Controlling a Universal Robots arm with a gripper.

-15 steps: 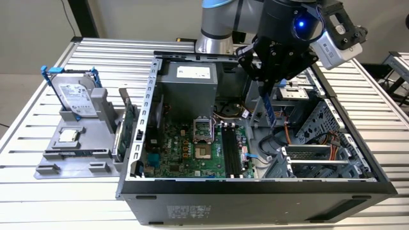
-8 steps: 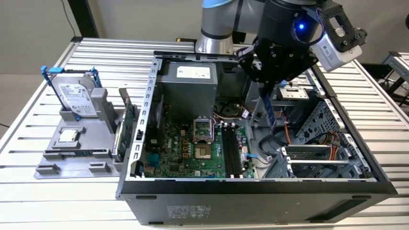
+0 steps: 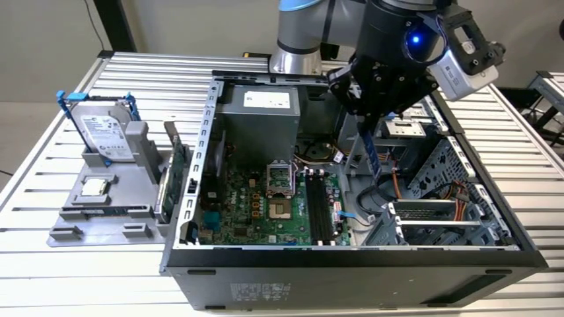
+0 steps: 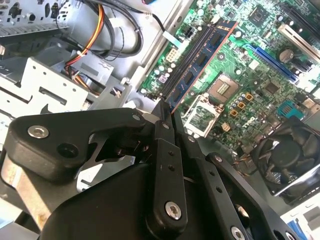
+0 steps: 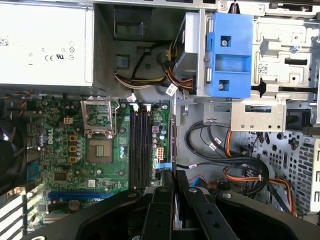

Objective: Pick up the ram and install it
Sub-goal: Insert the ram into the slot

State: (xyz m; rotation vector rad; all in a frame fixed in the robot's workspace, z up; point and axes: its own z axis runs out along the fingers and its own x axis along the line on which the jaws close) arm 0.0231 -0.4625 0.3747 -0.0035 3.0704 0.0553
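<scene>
One ram (image 3: 373, 150) (edge-on between the fingers (image 5: 161, 207)) high, clear of the slots (image 3: 321, 205).

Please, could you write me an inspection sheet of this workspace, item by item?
Surface: slatted metal table carrying an open computer case.
Job's things: ram held on edge above the motherboard, not yet in the black memory slots.
Clutter: grey fixture on the exterior view's left, holding a hard drive and an expansion card.
Grippers: claw shut on one end of the ram.
Cables: orange and black cables lying in the case by the drive cage.
Surroundings: another slatted table at the exterior view's right edge.
</scene>
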